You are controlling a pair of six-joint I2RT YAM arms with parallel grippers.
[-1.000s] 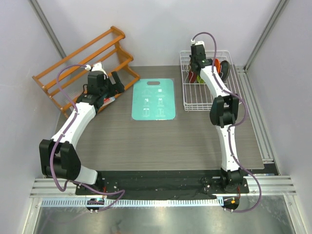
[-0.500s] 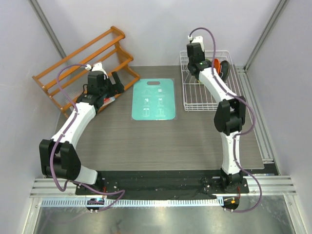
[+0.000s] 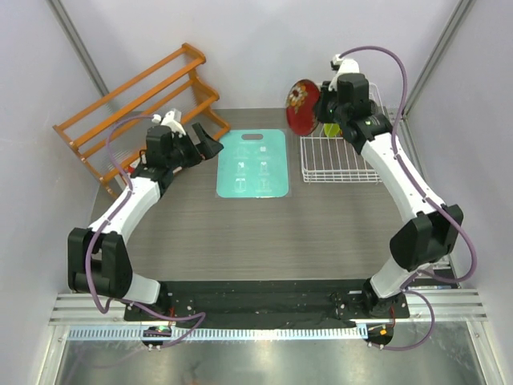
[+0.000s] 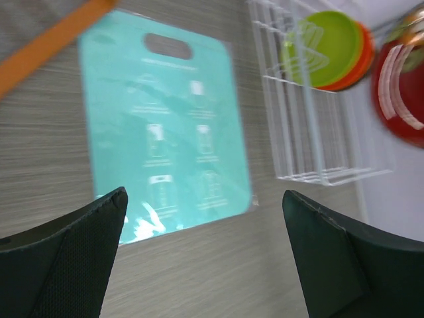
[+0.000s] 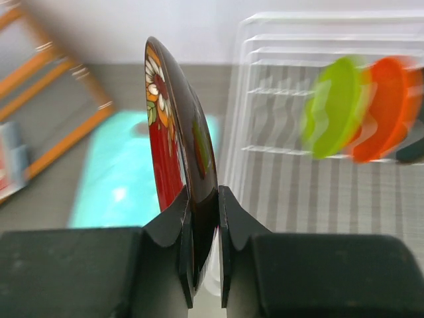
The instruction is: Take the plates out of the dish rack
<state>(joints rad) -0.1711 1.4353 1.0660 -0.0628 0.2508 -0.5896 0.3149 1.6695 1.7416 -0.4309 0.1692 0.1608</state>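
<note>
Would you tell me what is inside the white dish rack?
A lime-green plate and an orange plate stand on edge at the far end of the dish rack. A dark shape beyond them is mostly cropped.

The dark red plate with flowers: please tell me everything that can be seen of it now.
The dark red plate is small, round and glossy, with white and orange flowers and green leaves painted on its face. It stands on edge, nearly upright. The right gripper is shut on its rim, one finger on each side. It hangs in the air by the far left corner of the dish rack, and nothing else touches it.
</note>
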